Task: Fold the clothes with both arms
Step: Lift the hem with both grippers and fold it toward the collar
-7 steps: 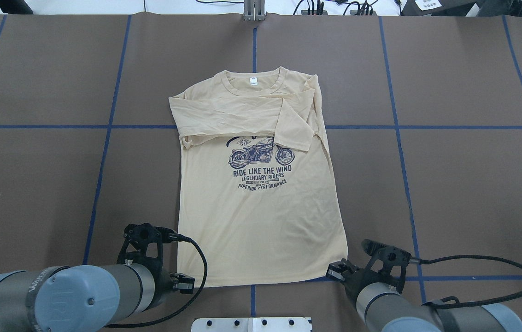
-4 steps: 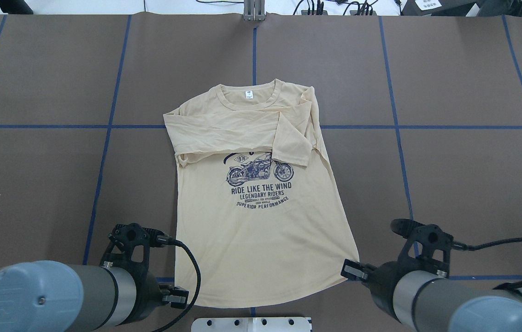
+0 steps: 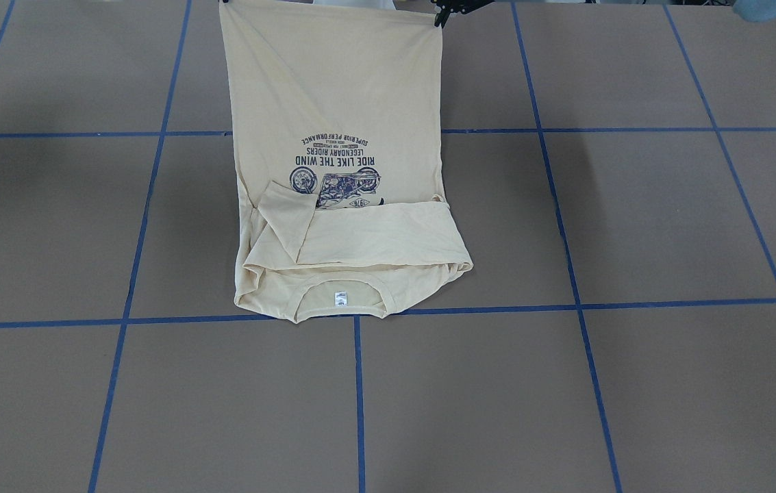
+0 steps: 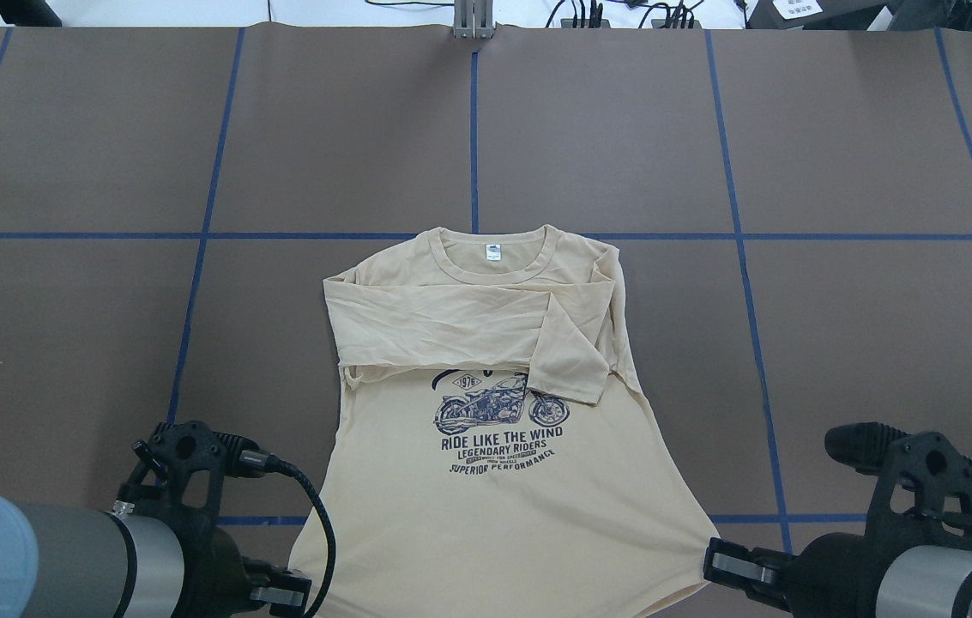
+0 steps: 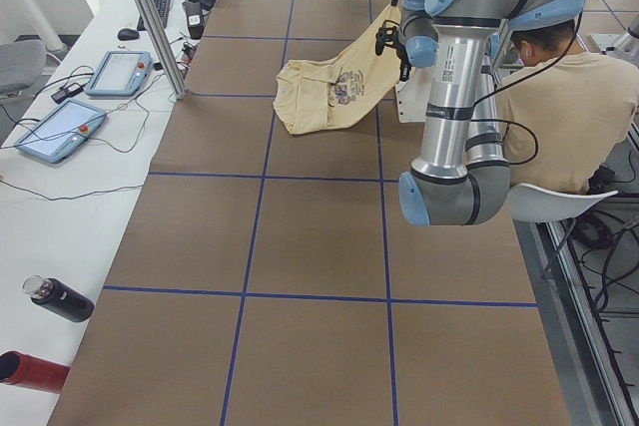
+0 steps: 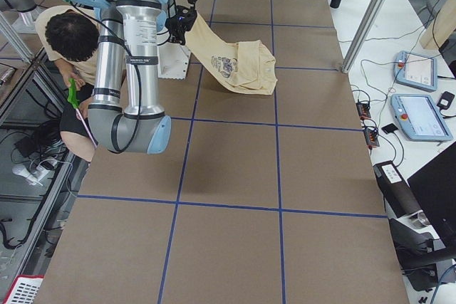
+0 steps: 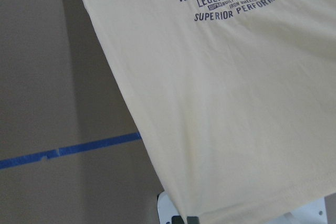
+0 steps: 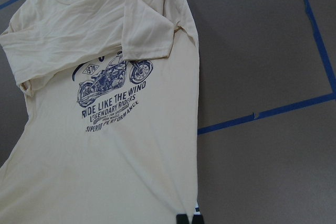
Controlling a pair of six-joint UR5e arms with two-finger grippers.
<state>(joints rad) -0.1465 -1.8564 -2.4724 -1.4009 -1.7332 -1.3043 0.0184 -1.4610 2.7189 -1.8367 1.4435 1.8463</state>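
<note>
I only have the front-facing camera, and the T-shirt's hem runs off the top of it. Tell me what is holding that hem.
Observer: In the overhead view, the left gripper pinches one bottom corner of the T-shirt and the right gripper pinches the other.
Operator: Say whether that edge is lifted.
Observer: Yes. From the right side, the hem hangs raised, and the cloth slopes down to the collar end, which lies on the table.
Operator: Report anyone near the arms.
Observer: A person sits just behind the robot.
</note>
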